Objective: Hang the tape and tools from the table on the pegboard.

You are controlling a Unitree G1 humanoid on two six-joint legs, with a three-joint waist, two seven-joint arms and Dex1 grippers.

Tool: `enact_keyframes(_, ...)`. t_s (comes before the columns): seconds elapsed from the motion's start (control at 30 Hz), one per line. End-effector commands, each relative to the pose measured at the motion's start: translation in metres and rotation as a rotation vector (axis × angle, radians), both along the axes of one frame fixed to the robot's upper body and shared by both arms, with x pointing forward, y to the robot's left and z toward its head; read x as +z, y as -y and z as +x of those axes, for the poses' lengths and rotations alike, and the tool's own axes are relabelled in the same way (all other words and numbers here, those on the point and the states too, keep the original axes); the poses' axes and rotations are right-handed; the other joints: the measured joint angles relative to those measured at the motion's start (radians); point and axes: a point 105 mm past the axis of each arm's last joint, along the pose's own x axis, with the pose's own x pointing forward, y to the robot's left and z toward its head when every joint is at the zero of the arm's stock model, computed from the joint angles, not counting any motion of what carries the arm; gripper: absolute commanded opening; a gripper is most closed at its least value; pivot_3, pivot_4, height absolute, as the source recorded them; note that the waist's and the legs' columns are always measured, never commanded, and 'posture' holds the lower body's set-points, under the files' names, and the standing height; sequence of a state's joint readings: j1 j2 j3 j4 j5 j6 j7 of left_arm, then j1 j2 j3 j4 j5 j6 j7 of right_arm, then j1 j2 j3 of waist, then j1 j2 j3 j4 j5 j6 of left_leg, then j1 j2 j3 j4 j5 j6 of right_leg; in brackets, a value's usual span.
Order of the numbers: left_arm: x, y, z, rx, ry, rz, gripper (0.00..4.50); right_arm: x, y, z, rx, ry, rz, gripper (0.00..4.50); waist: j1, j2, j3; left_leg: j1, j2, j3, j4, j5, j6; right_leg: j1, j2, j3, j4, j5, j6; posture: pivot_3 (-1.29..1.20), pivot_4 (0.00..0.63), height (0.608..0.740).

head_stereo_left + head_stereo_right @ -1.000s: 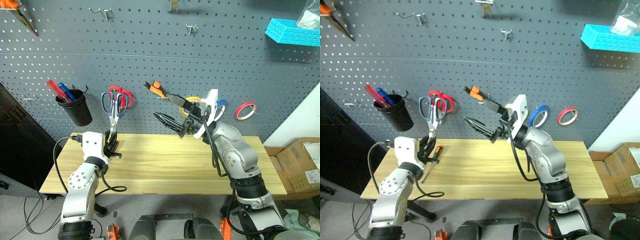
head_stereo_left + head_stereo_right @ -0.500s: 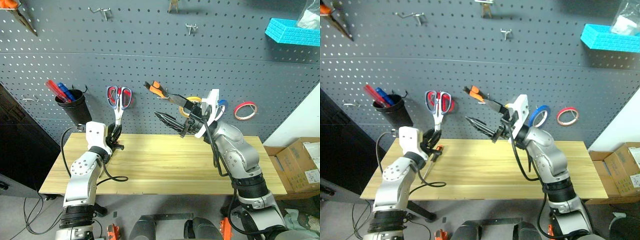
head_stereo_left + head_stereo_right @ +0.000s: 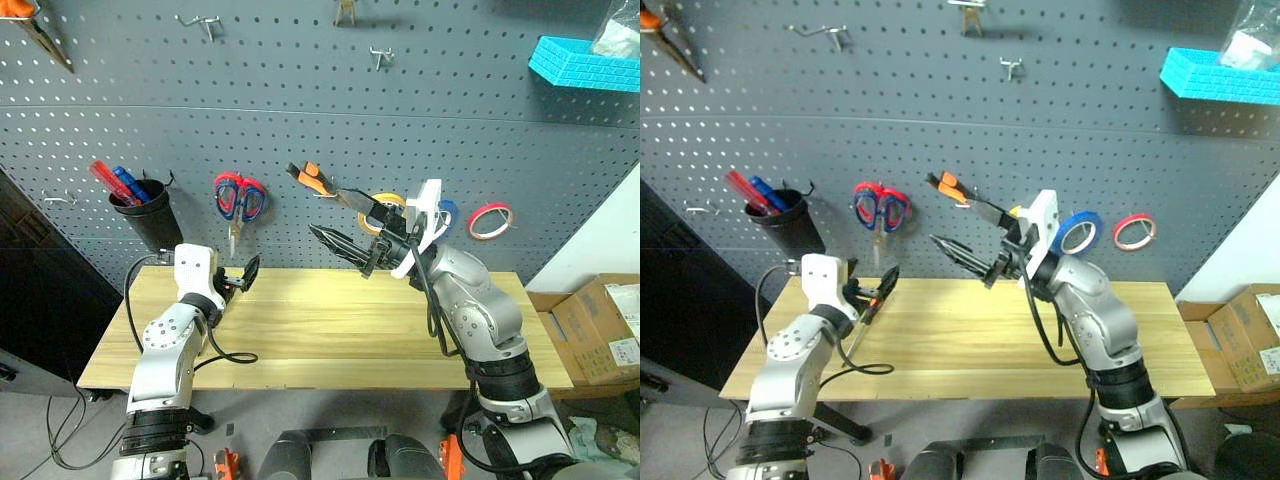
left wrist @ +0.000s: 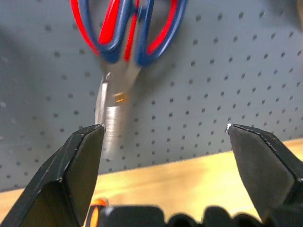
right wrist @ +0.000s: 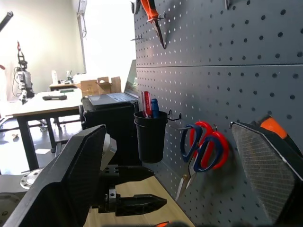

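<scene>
The dark blue-handled scissors [image 3: 232, 199] hang on the pegboard [image 3: 300, 110], overlapping red-handled scissors; their blade [image 4: 106, 120] points down. My left gripper [image 3: 240, 274] is open just below the blade, holding nothing, over the table [image 3: 340, 320]. The screwdriver [image 3: 864, 312] lies on the table beside it. Orange-and-black pliers [image 3: 318, 181] hang on the board right of the scissors. My right gripper [image 3: 340, 225] is open and empty, raised close under the pliers. The blue tape [image 3: 1068, 240] hangs on the board behind the right wrist.
A black cup [image 3: 150, 214] of pens hangs left of the scissors. A red roll [image 3: 1117, 236] hangs right of the blue tape and a yellow roll [image 3: 386, 201] sits behind my right hand. A cyan basket [image 3: 585, 63] is mounted top right. Cardboard boxes [image 3: 600, 325] stand off the table's right end.
My left gripper opened and let go of the scissors' blade. The scissors rose onto the pegboard and now hang there free. The right arm has not moved.
</scene>
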State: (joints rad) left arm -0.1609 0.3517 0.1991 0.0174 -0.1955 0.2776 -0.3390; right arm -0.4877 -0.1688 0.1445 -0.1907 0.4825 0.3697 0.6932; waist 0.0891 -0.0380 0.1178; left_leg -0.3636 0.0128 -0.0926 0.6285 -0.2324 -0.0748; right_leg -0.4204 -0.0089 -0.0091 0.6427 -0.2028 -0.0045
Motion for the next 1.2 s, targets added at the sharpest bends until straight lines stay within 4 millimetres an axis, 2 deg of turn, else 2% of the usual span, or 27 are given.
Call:
enact_keyframes(0.03,0.005,-0.013,-0.005,0.056,-0.007,0.036,4.49,-0.008,-0.005,-0.003,-0.019,0.030,-0.056,4.50,-0.007,0.001,0.001,0.000,0.000,0.000,0.000,0.000,0.000,0.000,0.000,0.000,0.000,0.000,0.000,0.21,0.068,0.740)
enact_keyframes(0.23,-0.005,-0.034,-0.010,0.107,-0.105,0.118,4.49,-0.031,-0.028,-0.004,-0.008,0.050,-0.223,4.50,-0.018,0.007,0.010,0.000,0.001,-0.001,0.000,0.000,0.000,-0.001,0.000,-0.001,0.001,-0.001,-0.001,0.21,0.112,0.740)
enact_keyframes(0.27,-0.006,-0.039,-0.010,0.121,-0.122,0.130,4.49,-0.033,-0.033,-0.003,-0.006,0.056,-0.236,4.50,-0.019,0.008,0.014,0.000,0.001,-0.001,0.000,0.000,0.000,-0.001,0.000,-0.001,0.001,-0.001,-0.001,0.21,0.135,0.740)
enact_keyframes(0.47,0.003,-0.074,0.004,0.213,-0.214,0.150,4.49,-0.025,-0.060,-0.007,0.071,0.033,-0.177,4.50,-0.024,0.011,0.071,-0.001,0.002,-0.003,0.000,0.000,0.000,-0.001,0.000,-0.003,0.002,-0.002,-0.002,0.21,0.220,0.740)
enact_keyframes(0.6,0.006,-0.082,0.015,0.211,-0.237,0.175,4.49,-0.021,-0.068,-0.008,0.084,0.025,-0.158,4.50,-0.028,0.011,0.106,-0.005,0.001,-0.003,-0.001,0.000,0.000,-0.004,0.000,-0.002,0.000,-0.003,-0.002,0.19,0.263,0.740)
enact_keyframes(0.73,0.009,-0.075,0.026,0.173,-0.243,0.159,4.49,-0.014,-0.066,-0.011,0.082,0.012,-0.133,4.50,-0.036,0.008,0.136,-0.021,0.001,-0.004,-0.001,-0.001,0.000,-0.020,-0.001,-0.003,0.002,-0.002,0.005,0.15,0.323,0.740)
enact_keyframes(0.93,0.001,-0.067,0.037,0.125,-0.272,0.151,4.49,-0.014,-0.053,-0.009,0.035,-0.040,-0.126,4.50,-0.066,0.008,0.178,-0.030,0.001,-0.006,0.000,-0.001,0.000,-0.026,-0.002,-0.003,0.003,-0.003,0.005,0.10,0.379,0.740)
enact_keyframes(1.07,-0.002,-0.072,0.039,0.136,-0.279,0.149,4.49,-0.017,-0.042,-0.007,0.001,-0.064,-0.138,4.50,-0.077,0.007,0.203,-0.032,0.001,-0.006,0.001,-0.001,0.000,-0.029,-0.002,-0.003,0.004,-0.003,0.005,0.09,0.401,0.740)
enact_keyframes(1.2,-0.003,-0.083,0.032,0.172,-0.284,0.155,4.49,-0.021,-0.030,-0.008,-0.024,-0.087,-0.142,4.50,-0.091,0.006,0.226,-0.035,0.002,-0.007,0.001,-0.001,0.001,-0.032,-0.002,-0.002,0.005,-0.002,0.005,0.09,0.419,0.740)
